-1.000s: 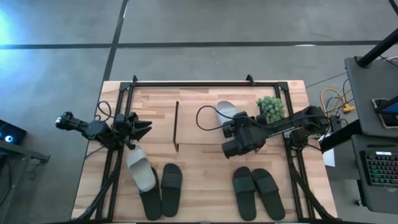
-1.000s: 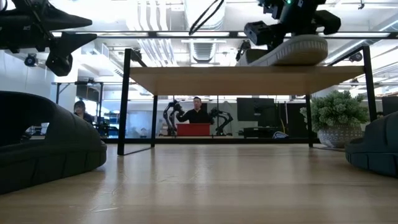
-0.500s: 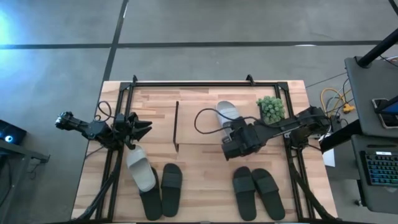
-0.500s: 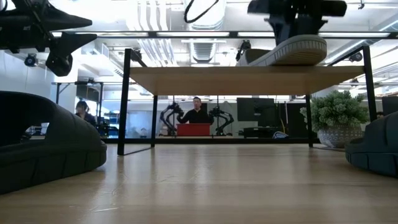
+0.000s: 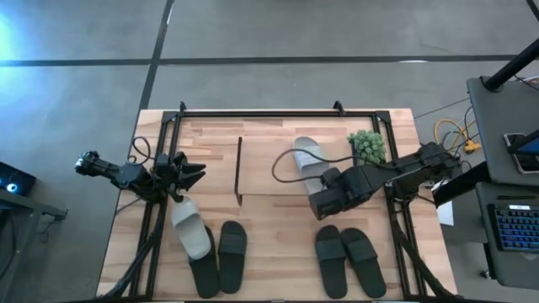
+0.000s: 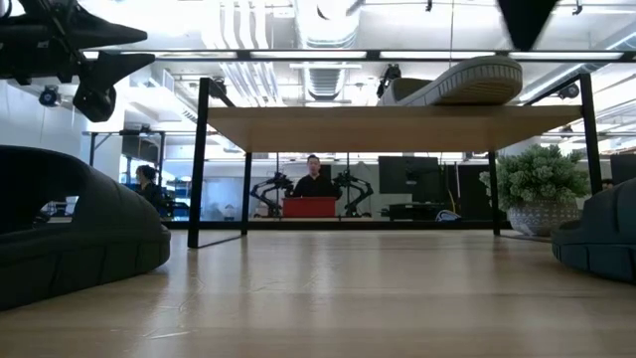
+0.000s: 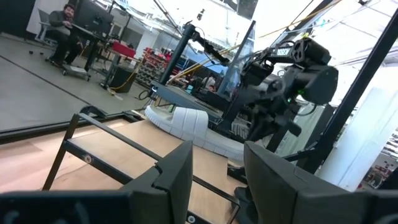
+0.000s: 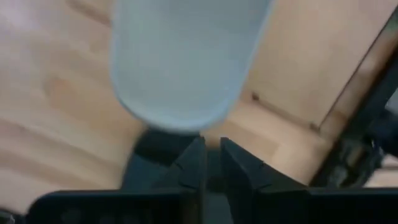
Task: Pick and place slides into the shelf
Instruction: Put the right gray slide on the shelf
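The shelf stands mid-table, and its top board also shows in the low view. One grey-white slide lies sole-down on the top board. My right gripper hangs over the board's near edge, just short of that slide, fingers a narrow gap apart and empty. My left gripper is open and empty at the table's left. The other grey-white slide lies on the table, overlapping a black slide. Another black slide lies beside them.
A black pair lies near the front right of the table. A small potted plant stands by the shelf's far right corner. Black slides bulk at both sides of the low view. A person sits in the room behind.
My right gripper has moved away from the grey-white slide on the shelf's top board. It has drawn back toward the table's near right, leaving the low view. The slide stays where it lay.
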Available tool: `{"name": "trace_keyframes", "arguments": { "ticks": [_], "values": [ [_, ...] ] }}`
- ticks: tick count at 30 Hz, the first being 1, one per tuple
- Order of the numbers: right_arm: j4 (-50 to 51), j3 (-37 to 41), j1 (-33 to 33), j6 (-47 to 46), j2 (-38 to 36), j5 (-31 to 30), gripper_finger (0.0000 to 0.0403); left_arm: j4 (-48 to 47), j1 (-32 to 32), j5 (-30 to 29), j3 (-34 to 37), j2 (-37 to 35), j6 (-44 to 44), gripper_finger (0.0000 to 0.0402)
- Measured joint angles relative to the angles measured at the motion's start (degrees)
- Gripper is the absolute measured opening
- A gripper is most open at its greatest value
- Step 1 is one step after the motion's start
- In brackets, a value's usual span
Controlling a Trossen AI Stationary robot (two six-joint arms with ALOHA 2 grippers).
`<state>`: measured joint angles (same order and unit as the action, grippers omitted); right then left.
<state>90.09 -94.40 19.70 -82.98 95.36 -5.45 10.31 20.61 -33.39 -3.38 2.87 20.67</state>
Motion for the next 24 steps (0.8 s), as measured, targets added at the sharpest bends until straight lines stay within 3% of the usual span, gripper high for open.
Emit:
{"name": "trace_keyframes", "arguments": {
  "ticks": [6, 24],
  "values": [
    [-0.7, 2.2, 1.4, 0.1, -0.4, 6.1, 0.0009, 0.0, 0.0, 0.0, 0.0, 0.0, 0.0, 0.0128],
    [-11.6, 5.8, -0.1, 6.3, -0.3, 2.4, 0.0009, 0.0, 0.0, 0.0, 0.0, 0.0, 0.0, 0.0128]
  ]
}}
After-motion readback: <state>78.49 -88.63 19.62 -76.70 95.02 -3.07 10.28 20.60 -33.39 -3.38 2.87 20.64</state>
